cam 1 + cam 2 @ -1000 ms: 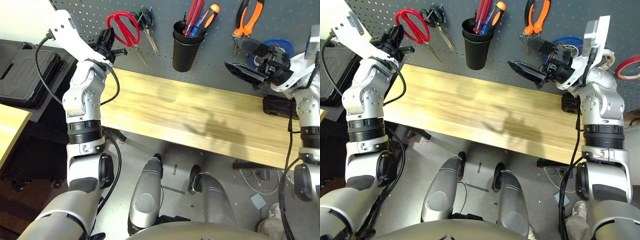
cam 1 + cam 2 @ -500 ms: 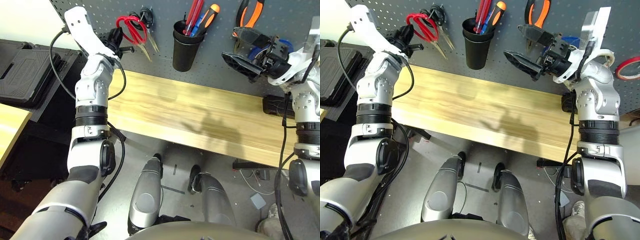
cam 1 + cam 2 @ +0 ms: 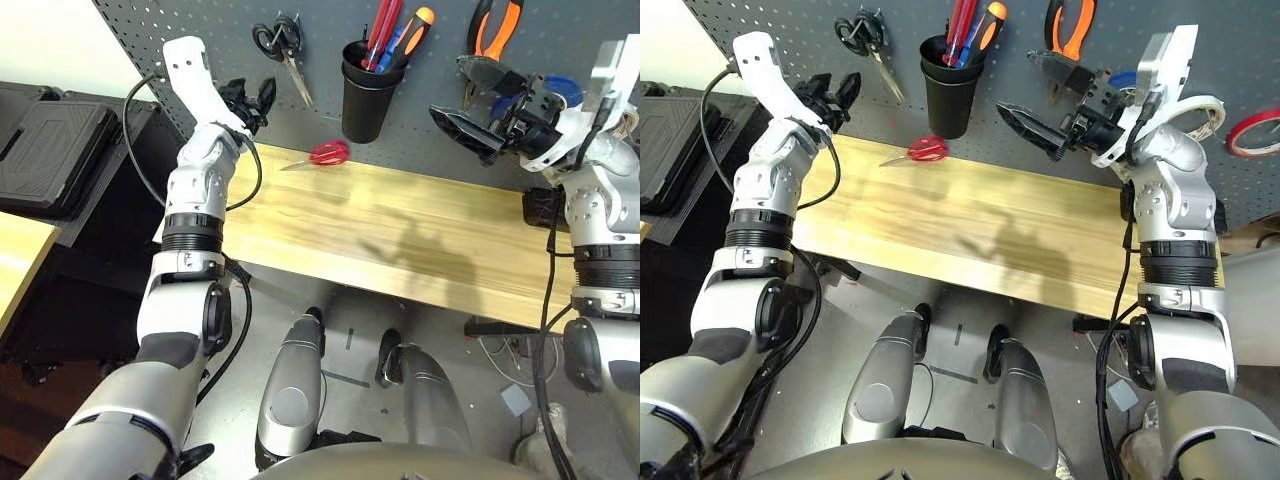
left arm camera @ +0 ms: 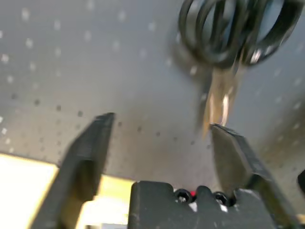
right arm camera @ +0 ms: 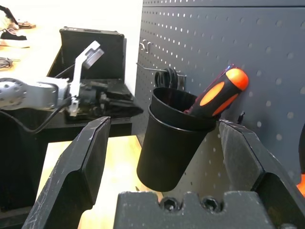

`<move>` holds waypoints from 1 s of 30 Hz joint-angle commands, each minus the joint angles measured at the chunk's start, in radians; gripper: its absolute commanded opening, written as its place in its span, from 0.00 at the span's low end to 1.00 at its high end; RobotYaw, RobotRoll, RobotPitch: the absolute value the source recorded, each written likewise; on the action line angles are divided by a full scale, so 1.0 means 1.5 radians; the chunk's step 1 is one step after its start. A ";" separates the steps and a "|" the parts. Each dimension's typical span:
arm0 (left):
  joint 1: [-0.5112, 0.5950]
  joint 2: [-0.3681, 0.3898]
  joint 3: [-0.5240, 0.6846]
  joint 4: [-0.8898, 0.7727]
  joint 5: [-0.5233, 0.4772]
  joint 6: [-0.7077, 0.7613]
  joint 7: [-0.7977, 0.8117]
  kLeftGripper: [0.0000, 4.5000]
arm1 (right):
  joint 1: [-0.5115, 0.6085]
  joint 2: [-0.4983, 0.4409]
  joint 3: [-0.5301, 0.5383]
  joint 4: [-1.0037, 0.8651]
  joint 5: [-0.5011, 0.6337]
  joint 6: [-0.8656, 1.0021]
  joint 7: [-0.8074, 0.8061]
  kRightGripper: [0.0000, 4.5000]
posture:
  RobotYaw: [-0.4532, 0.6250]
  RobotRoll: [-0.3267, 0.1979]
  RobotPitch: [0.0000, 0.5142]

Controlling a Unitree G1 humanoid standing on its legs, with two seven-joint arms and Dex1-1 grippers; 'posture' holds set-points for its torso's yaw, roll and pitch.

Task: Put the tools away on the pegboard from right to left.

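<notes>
Red-handled scissors (image 3: pixel 328 153): still moving, at the edge of the wooden surface (image 3: pixel 400 230) close under the pegboard (image 3: pixel 590 30), just left of the black cup (image 3: pixel 368 82), blades pointing toward the robot's left, long axis running roughly along the board's foot. Left gripper (image 3: pixel 248 100), jaws wide and holding nothing, hangs up at the board just left of and above them, the nearer arm by far; right gripper (image 3: pixel 470 100), also wide and empty, sits well apart beyond the cup. Look: small, bright red loops, short pale blades, closed.
</notes>
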 commanded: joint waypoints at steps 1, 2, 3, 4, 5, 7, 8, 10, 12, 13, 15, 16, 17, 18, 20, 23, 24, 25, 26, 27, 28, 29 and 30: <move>0.054 -0.003 -0.016 -0.072 0.010 0.044 0.008 0.99 | 0.027 0.001 0.005 0.003 -0.008 -0.009 0.005 1.00 | 0.68 0.62 0.50; 0.064 -0.002 -0.018 -0.087 0.011 0.053 0.008 0.99 | 0.030 0.001 0.006 0.003 -0.008 -0.009 0.006 1.00 | 0.68 0.62 0.50; 0.078 0.001 -0.025 -0.102 0.018 0.058 0.007 0.99 | 0.036 0.001 0.007 0.002 -0.007 -0.009 0.008 1.00 | 0.69 0.62 0.50; 0.093 0.001 -0.029 -0.115 0.022 0.065 0.007 0.99 | 0.042 0.001 0.009 0.002 -0.006 -0.009 0.010 1.00 | 0.69 0.62 0.50; 0.106 0.001 -0.032 -0.128 0.023 0.072 0.007 0.99 | 0.047 0.001 0.010 0.002 -0.007 -0.010 0.012 1.00 | 0.69 0.62 0.50; 0.124 0.000 -0.038 -0.146 0.024 0.083 0.005 0.99 | 0.054 -0.001 0.013 0.004 -0.009 -0.013 0.016 1.00 | 0.69 0.62 0.50; 0.135 0.001 -0.048 -0.154 0.029 0.086 -0.001 0.99 | 0.059 -0.003 0.016 0.007 -0.013 -0.016 0.019 1.00 | 0.70 0.62 0.49; 0.157 0.002 -0.074 -0.164 0.043 0.082 -0.014 0.99 | 0.068 -0.008 0.022 0.010 -0.019 -0.015 0.026 1.00 | 0.70 0.62 0.50; 0.178 0.001 -0.106 -0.163 0.058 0.072 -0.037 0.99 | 0.078 -0.017 0.029 0.010 -0.029 -0.005 0.027 1.00 | 0.70 0.62 0.50; 0.184 0.000 -0.116 -0.160 0.063 0.067 -0.044 0.99 | 0.081 -0.020 0.032 0.009 -0.034 -0.002 0.026 1.00 | 0.69 0.62 0.50; 0.196 -0.004 -0.137 -0.148 0.071 0.058 -0.064 0.99 | 0.090 -0.029 0.039 0.006 -0.048 0.008 0.018 1.00 | 0.69 0.62 0.50; 0.200 -0.005 -0.147 -0.142 0.077 0.049 -0.071 0.99 | 0.093 -0.033 0.042 0.005 -0.055 0.013 0.012 1.00 | 0.69 0.62 0.50; 0.203 -0.006 -0.154 -0.135 0.082 0.041 -0.076 0.99 | 0.096 -0.037 0.046 0.005 -0.063 0.016 0.007 1.00 | 0.69 0.62 0.50; 0.205 -0.008 -0.159 -0.129 0.086 0.036 -0.080 0.99 | 0.100 -0.039 0.048 0.005 -0.070 0.016 0.003 1.00 | 0.69 0.62 0.50; 0.207 -0.014 -0.165 -0.116 0.094 0.019 -0.084 0.99 | 0.111 -0.040 0.055 0.012 -0.092 0.007 -0.014 1.00 | 0.68 0.62 0.50; 0.210 -0.022 -0.156 -0.109 0.097 0.004 -0.075 0.99 | 0.128 -0.035 0.059 0.012 -0.108 -0.004 -0.025 1.00 | 0.68 0.62 0.50; 0.212 -0.024 -0.152 -0.109 0.097 0.000 -0.072 0.99 | 0.133 -0.033 0.060 0.010 -0.110 -0.005 -0.027 1.00 | 0.68 0.62 0.50; 0.214 -0.025 -0.148 -0.112 0.096 -0.002 -0.067 0.99 | 0.138 -0.032 0.060 0.007 -0.112 -0.005 -0.031 1.00 | 0.68 0.62 0.51; 0.219 -0.027 -0.139 -0.115 0.095 -0.006 -0.056 0.99 | 0.143 -0.032 0.062 0.006 -0.116 -0.002 -0.038 1.00 | 0.68 0.62 0.51; 0.225 -0.028 -0.131 -0.120 0.093 -0.012 -0.048 0.99 | 0.148 -0.033 0.063 0.006 -0.119 0.002 -0.045 1.00 | 0.68 0.62 0.51; 0.230 -0.028 -0.123 -0.124 0.093 -0.020 -0.040 0.99 | 0.152 -0.033 0.064 0.008 -0.124 0.004 -0.053 1.00 | 0.69 0.62 0.52; 0.240 -0.027 -0.116 -0.128 0.095 -0.032 -0.031 0.99 | 0.157 -0.034 0.064 0.014 -0.131 0.005 -0.063 1.00 | 0.69 0.62 0.52; 0.247 -0.025 -0.112 -0.131 0.097 -0.038 -0.026 0.99 | 0.161 -0.034 0.064 0.019 -0.136 0.003 -0.070 1.00 | 0.69 0.62 0.52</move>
